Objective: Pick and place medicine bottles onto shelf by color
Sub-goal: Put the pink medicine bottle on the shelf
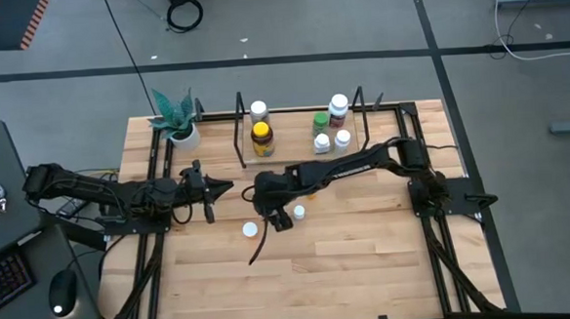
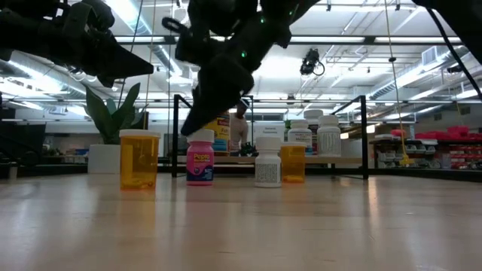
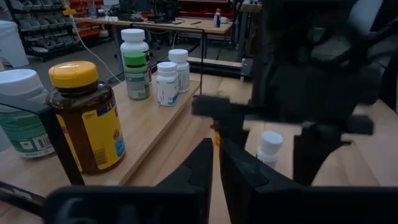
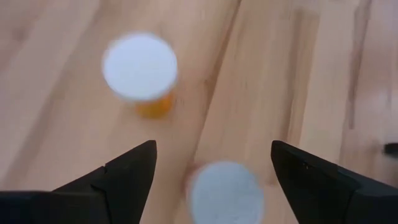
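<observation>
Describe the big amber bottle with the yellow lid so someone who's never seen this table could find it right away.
Start at the shelf, the low black-framed rack at the table's far edge, beside the potted plant. At the shelf's plant-side end stands the amber bottle, next to a white-capped bottle. It is the only bottle with a yellow lid and yellow label.

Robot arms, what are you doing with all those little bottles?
The robot is sorting medicine bottles onto a shelf at the back of the table. Several bottles stand on it already, including a big amber bottle with a yellow lid. The right gripper hangs open, pointing down over loose bottles on the table, with a white-capped bottle right between its fingers, and it holds nothing. An orange bottle stands nearby. The left gripper waits shut and empty beside it.
</observation>
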